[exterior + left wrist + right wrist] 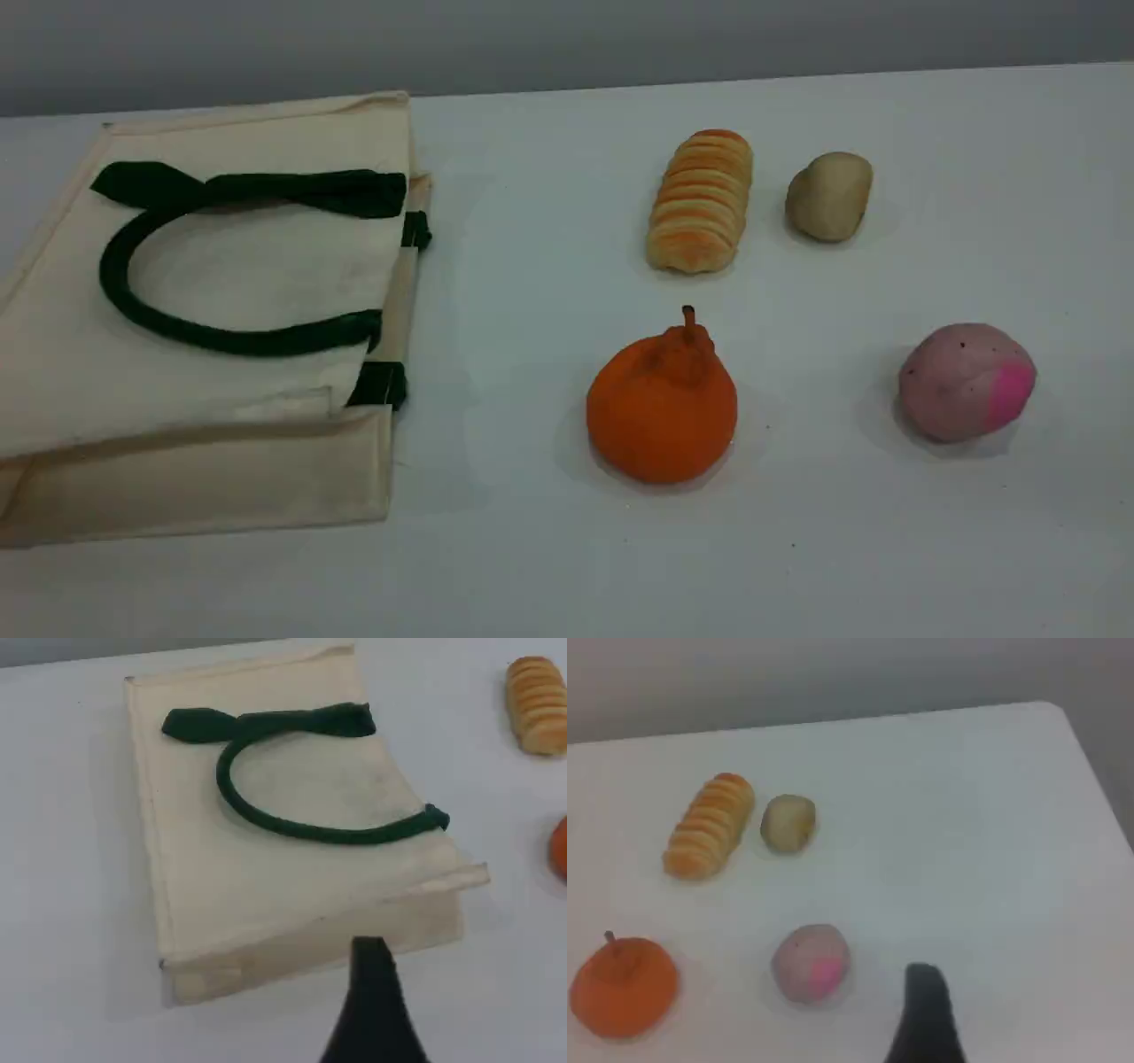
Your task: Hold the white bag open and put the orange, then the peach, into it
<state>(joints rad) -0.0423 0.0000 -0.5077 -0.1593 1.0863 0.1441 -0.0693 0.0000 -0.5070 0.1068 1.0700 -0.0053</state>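
Cream-white canvas tote bag point(204, 354): flat, closed, frame left. Knobby orange fruit point(662, 409) centre, dusty-pink peach point(966, 381) right, both on white counter point(549, 549). Nothing bagged. Both end effectors point(376, 992) point(926, 1001) open, empty.

Soft, even overhead light; faint shadows ring the orange point(661, 416) (both wrist views are blurrier, slightly washed out).

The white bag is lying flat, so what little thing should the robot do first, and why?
Probably bring the left arm's fingers down to the white bag's open edge near the green handle and lift it. The bag lies flat on its side, mouth closed, so nothing can go in yet. The orange and the peach sit untouched on the table, and both arms hold nothing.
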